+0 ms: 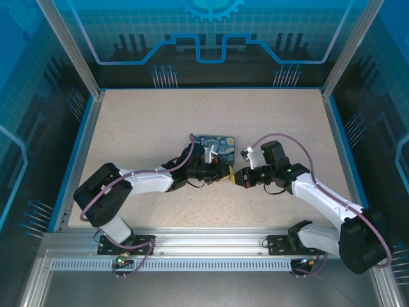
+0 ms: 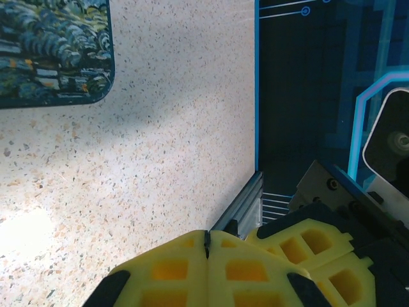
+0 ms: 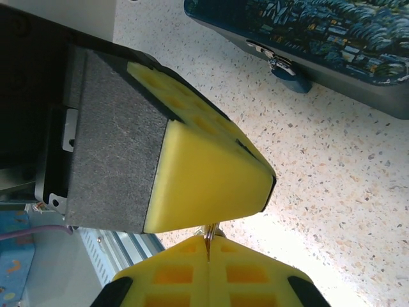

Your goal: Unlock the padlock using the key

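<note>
Bright, even overhead light fills my workspace; white glare washes out patches of the speckled beige tabletop [image 2: 160,160] in both my wrist views; shadows are soft-edged.

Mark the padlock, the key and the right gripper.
padlock [image 1: 220,144], top view, on its printed blue face.
key [image 3: 210,231], right wrist view, on its exposed metal sliver.
right gripper [image 3: 208,245], right wrist view, on the seam between its shut yellow tips.
</note>
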{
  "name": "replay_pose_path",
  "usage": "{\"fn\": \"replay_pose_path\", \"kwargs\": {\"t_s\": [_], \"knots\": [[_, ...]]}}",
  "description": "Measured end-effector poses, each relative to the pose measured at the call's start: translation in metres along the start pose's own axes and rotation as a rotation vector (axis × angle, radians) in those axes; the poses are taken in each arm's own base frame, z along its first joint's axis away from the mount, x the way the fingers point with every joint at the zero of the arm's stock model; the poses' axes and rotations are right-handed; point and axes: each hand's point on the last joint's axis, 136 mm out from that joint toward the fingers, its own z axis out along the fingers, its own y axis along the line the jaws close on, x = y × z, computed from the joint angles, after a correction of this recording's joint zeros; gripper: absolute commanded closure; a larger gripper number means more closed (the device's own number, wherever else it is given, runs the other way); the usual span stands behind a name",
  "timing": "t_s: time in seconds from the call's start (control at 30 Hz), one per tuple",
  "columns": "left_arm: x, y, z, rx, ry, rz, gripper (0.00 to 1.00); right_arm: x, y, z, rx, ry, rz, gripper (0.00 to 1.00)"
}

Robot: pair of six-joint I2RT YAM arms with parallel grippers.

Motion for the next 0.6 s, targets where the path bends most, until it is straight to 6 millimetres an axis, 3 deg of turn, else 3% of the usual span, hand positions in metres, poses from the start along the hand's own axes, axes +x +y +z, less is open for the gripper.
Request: {"fn": "replay_pose_path", "kwargs": {"t_s": [0.07,0.17,0.43,0.6], "knots": [[0.000,0.000,0.000,0.000,0.000,0.000,1.00,0.000,-0.002,-0.001,0.004,-0.005,0.016,0.58],[0.001,0.000,0.000,0.000,0.002,0.002,1.00,-0.006,-0.006,-0.008,0.013,-0.041,0.040,0.39],[-0.006,-0.005,-0.005,-0.021,-0.033,0.089,1.00,-0.031,-0.018,-0.046,0.009,-0.232,0.154,0.32],[-0.020,-0.027,-0.019,0.017,-0.116,0.181,1.00,-0.037,-0.015,-0.049,-0.049,-0.290,0.216,0.35]]}}
